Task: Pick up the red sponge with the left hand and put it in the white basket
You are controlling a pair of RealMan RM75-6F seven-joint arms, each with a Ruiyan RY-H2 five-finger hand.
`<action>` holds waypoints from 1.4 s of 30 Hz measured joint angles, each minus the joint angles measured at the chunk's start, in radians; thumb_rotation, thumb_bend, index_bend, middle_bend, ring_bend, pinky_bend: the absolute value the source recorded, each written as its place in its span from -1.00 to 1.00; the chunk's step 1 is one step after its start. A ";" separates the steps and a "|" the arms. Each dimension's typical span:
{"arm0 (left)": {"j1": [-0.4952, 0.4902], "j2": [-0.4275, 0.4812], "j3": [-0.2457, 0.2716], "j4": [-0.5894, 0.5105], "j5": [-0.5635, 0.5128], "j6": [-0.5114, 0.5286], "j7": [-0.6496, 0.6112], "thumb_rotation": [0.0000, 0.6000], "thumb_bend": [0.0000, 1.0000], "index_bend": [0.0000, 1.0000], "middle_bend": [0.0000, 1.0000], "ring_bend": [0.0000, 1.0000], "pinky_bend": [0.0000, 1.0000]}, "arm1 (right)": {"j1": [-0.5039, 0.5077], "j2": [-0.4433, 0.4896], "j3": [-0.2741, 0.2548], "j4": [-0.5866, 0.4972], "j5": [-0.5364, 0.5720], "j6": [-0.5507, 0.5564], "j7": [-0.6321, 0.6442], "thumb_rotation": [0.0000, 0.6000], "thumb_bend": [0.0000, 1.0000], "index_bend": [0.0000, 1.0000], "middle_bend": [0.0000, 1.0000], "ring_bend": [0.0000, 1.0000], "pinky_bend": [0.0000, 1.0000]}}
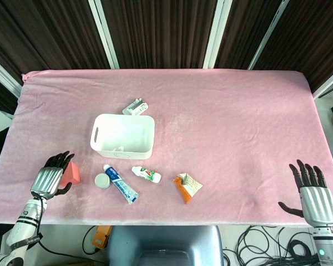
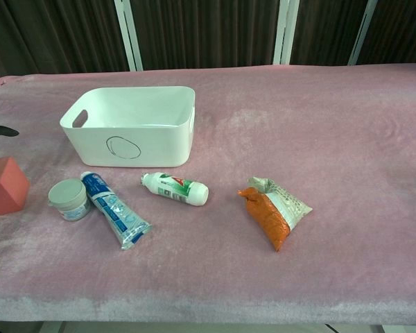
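Observation:
The red sponge (image 1: 73, 173) (image 2: 4, 186) rests on the pink cloth at the front left, left of a small round jar. My left hand (image 1: 51, 175) is right against the sponge's left side, fingers apart and reaching over its far left edge, thumb by its near side. Whether it touches the sponge I cannot tell. In the chest view only a dark fingertip (image 2: 0, 130) shows at the left edge. The white basket (image 1: 124, 116) (image 2: 145, 142) stands further back and to the right of the sponge. My right hand (image 1: 314, 195) hovers at the front right corner, fingers spread and holding nothing.
Between sponge and table middle lie a round jar (image 1: 102, 180) (image 2: 68, 198), a blue tube (image 1: 121, 184) (image 2: 114, 210), a white bottle (image 1: 146, 174) (image 2: 175, 188) and an orange packet (image 1: 187, 187) (image 2: 274, 211). A small white pack (image 1: 136, 106) lies behind the basket.

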 measured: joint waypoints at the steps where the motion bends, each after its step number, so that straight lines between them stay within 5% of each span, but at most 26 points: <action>1: -0.001 -0.001 0.000 0.001 0.000 -0.002 -0.002 1.00 -0.28 -1.00 -1.00 -1.00 -0.80 | 0.000 -0.001 0.000 0.000 0.001 0.000 -0.002 1.00 -0.91 -1.00 -1.00 -1.00 -0.75; 20: -0.039 -0.022 -0.007 0.050 -0.029 -0.096 -0.019 1.00 -0.28 -1.00 -1.00 -1.00 -0.79 | 0.001 -0.001 -0.008 0.001 -0.005 -0.006 -0.004 1.00 -0.91 -1.00 -1.00 -1.00 -0.75; 22: -0.047 -0.034 -0.012 0.070 -0.047 -0.109 -0.015 1.00 -0.24 -0.96 -0.86 -0.88 -0.72 | 0.002 0.000 -0.009 0.001 -0.005 -0.011 -0.004 1.00 -0.91 -1.00 -1.00 -1.00 -0.75; 25: -0.050 -0.053 -0.018 0.093 -0.053 -0.102 -0.009 1.00 0.03 -0.66 -0.35 -0.38 -0.38 | 0.003 0.003 -0.010 -0.002 -0.005 -0.014 -0.002 1.00 -0.91 -1.00 -1.00 -1.00 -0.75; 29: -0.049 -0.070 -0.024 0.113 -0.047 -0.081 -0.007 1.00 0.21 -0.38 -0.03 -0.06 -0.05 | 0.002 0.004 -0.012 -0.002 -0.008 -0.011 0.000 1.00 -0.91 -1.00 -1.00 -1.00 -0.75; 33: -0.043 -0.076 -0.032 0.119 -0.023 -0.038 -0.018 1.00 0.26 -0.23 0.09 0.07 0.11 | 0.001 0.004 -0.012 -0.002 -0.010 -0.009 0.002 1.00 -0.90 -1.00 -1.00 -1.00 -0.75; 42: -0.031 -0.018 -0.102 0.031 0.084 0.152 -0.044 1.00 0.22 -0.20 0.09 0.09 0.14 | 0.001 0.006 -0.013 -0.005 -0.008 -0.011 0.002 1.00 -0.91 -1.00 -1.00 -1.00 -0.75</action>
